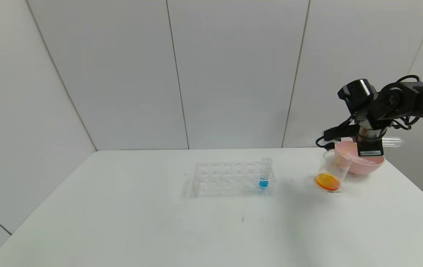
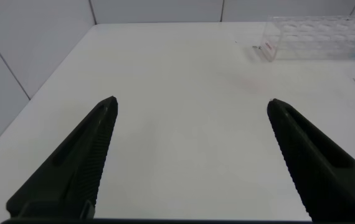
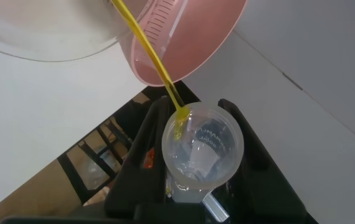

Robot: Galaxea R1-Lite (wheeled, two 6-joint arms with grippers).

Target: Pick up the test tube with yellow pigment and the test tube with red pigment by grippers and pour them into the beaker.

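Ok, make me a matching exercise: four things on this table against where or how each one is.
Things:
1 blue tube
2 beaker
3 pink bowl
4 tube with yellow pigment

States:
A tipped sideways in the right gripper, pouring
B upright in the rack
C holds orange liquid
D right behind the beaker

Pairs: 1-B; 2-C; 3-D; 4-A

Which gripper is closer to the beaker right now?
Right. The right gripper hangs just above the beaker, tipping a tube over it. The left gripper is far off, past the rack.
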